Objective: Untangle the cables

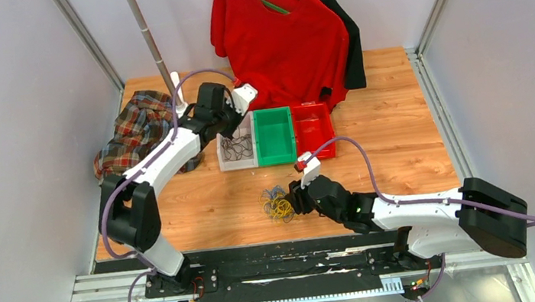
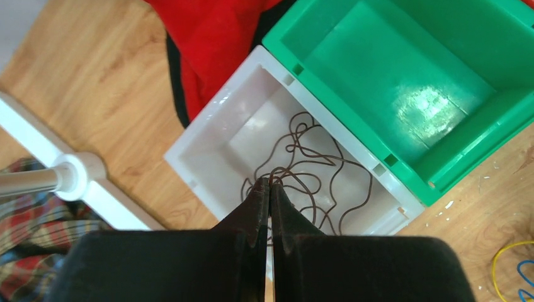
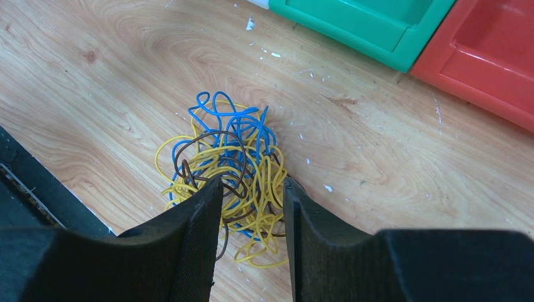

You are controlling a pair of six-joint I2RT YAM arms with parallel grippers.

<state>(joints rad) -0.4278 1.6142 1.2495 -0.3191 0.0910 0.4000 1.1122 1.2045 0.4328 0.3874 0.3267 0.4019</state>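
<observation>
cables [image 3: 230, 165]: brown up close, seemingly black overhead

Right half of the desk [image 1: 402, 142] was bare wood out to the right edge, so easy passage there. Mid-desk, the white bin [image 1: 238, 165], green bin [image 1: 275, 136] and red bin [image 1: 315, 133] sat touching in a row like a wall. The red shirt [image 1: 282, 41] hung over the far edge behind them. Plaid cloth [image 1: 135, 129] and pole [image 1: 151, 42] crowded the far-left corner. The cables [image 1: 279, 206] sat heaped by the near edge, bare wood to their left.

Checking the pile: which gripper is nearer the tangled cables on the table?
Right. The right gripper is partly open at the tangle; the left gripper is over the white bin.
</observation>
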